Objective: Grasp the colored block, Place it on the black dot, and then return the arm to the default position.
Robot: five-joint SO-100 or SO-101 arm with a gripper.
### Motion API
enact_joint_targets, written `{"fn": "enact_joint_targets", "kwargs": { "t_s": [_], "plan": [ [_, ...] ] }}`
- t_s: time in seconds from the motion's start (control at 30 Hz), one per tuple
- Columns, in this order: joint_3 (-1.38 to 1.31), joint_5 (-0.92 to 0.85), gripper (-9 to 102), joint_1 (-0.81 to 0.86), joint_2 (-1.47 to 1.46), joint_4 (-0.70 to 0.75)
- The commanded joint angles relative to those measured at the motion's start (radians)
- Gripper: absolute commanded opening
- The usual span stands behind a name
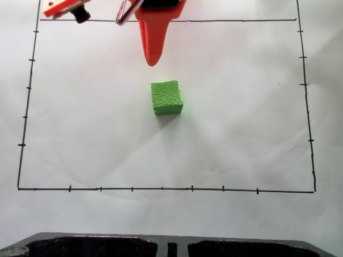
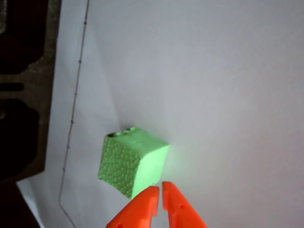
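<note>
The green cube (image 1: 166, 97) sits flat on the white paper near the middle of the drawn rectangle in the fixed view. My orange gripper (image 1: 153, 60) hangs above the paper behind the cube, its point a short way from the cube's far edge and not touching it. In the wrist view the two orange fingertips (image 2: 151, 195) stand almost together at the bottom edge, shut with nothing between them, and the cube (image 2: 130, 164) lies just beyond the gripper (image 2: 159, 190). The black dot is a tiny mark on the paper to the right of the cube in the fixed view.
A thin black border line (image 1: 161, 188) with tick marks frames the work area on the paper. A dark moulded object (image 1: 107, 245) lies along the near edge; it appears in the wrist view as dark moulding (image 2: 21, 95). An orange part with a black camera (image 1: 69, 8) sits top left.
</note>
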Motion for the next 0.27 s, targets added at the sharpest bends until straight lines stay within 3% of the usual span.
{"fn": "enact_joint_targets", "kwargs": {
  "t_s": [0.0, 0.23],
  "plan": [
    [-0.008, -0.002, 0, -0.006, 0.017, 0.002],
    [-0.008, 0.04, 0, 0.015, 0.017, 0.0]
  ]
}}
